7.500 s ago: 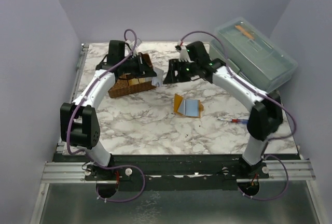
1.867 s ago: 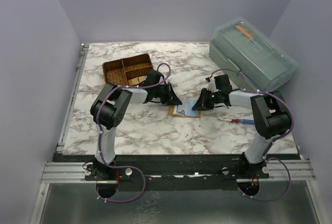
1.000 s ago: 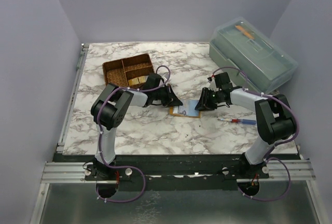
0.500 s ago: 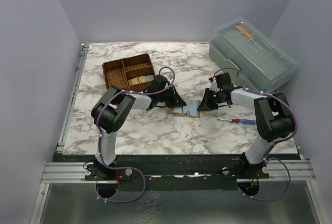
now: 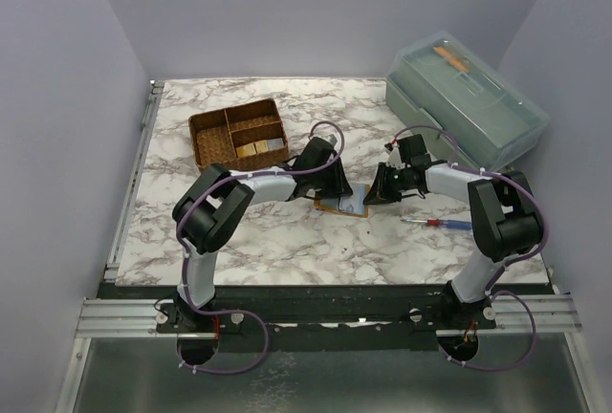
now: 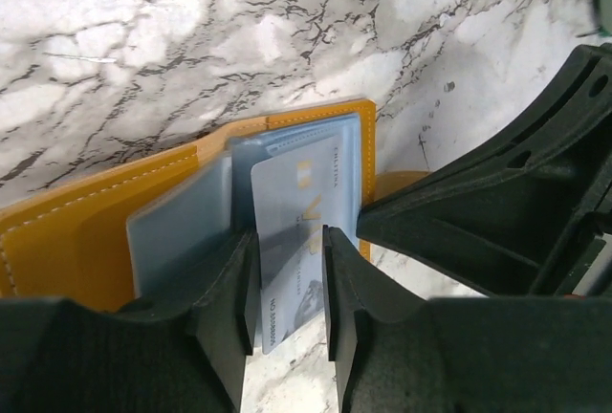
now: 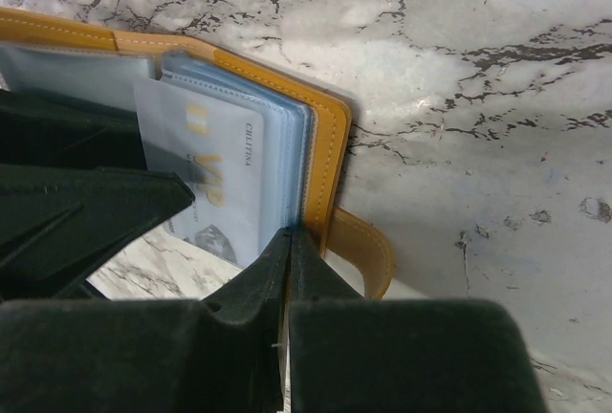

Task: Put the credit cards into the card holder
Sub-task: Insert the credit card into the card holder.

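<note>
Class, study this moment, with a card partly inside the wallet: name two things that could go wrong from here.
1. The card juts out of the card holder while the left gripper stands open over it. It may slide back out or stay half inserted.
2. The right gripper, shut on the card holder's edge, sits very close to the left gripper. A further push could make them collide or drag the card holder.
</note>
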Controlling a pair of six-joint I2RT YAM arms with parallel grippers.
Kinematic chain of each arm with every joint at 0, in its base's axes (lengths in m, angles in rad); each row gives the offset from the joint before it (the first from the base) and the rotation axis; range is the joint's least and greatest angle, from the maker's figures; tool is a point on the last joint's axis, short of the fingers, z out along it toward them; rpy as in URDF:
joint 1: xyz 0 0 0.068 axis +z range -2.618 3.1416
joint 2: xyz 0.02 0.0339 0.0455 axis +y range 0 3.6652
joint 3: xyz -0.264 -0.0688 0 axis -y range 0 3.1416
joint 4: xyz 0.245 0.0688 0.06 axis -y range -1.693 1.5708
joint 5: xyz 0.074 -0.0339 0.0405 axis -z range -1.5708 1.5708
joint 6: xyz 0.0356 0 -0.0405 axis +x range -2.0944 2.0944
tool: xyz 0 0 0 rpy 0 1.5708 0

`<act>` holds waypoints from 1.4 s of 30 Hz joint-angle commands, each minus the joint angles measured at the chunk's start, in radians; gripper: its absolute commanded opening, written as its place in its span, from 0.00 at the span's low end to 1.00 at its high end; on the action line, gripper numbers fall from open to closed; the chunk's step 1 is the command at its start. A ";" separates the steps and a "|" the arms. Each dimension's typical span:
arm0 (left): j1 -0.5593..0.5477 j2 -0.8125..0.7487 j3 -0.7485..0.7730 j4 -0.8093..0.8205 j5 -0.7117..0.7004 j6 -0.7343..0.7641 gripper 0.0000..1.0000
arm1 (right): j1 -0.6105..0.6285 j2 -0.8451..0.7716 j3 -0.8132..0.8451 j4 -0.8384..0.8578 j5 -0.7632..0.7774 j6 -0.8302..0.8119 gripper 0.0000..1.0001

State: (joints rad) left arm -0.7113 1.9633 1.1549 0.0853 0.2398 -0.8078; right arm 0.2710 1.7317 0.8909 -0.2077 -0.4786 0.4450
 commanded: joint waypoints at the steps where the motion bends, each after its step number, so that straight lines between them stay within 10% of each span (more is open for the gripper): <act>1: -0.075 0.025 0.081 -0.163 -0.089 0.079 0.39 | 0.008 0.036 -0.021 0.022 0.013 -0.006 0.04; 7: -0.099 0.050 0.185 -0.350 -0.173 0.144 0.60 | 0.008 0.030 -0.017 0.009 0.027 -0.014 0.03; 32: -0.030 -0.019 0.222 -0.389 0.123 0.114 0.70 | 0.008 0.033 -0.023 0.028 0.015 -0.012 0.02; 37: -0.031 -0.032 0.199 -0.389 0.148 0.117 0.67 | 0.008 0.029 -0.022 0.040 0.002 0.001 0.04; 42: -0.032 -0.054 0.146 -0.357 0.108 0.117 0.41 | 0.008 -0.005 -0.041 0.066 -0.001 0.027 0.09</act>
State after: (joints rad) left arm -0.7391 1.9575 1.3457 -0.2840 0.3443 -0.6964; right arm 0.2737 1.7363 0.8791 -0.1650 -0.4892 0.4580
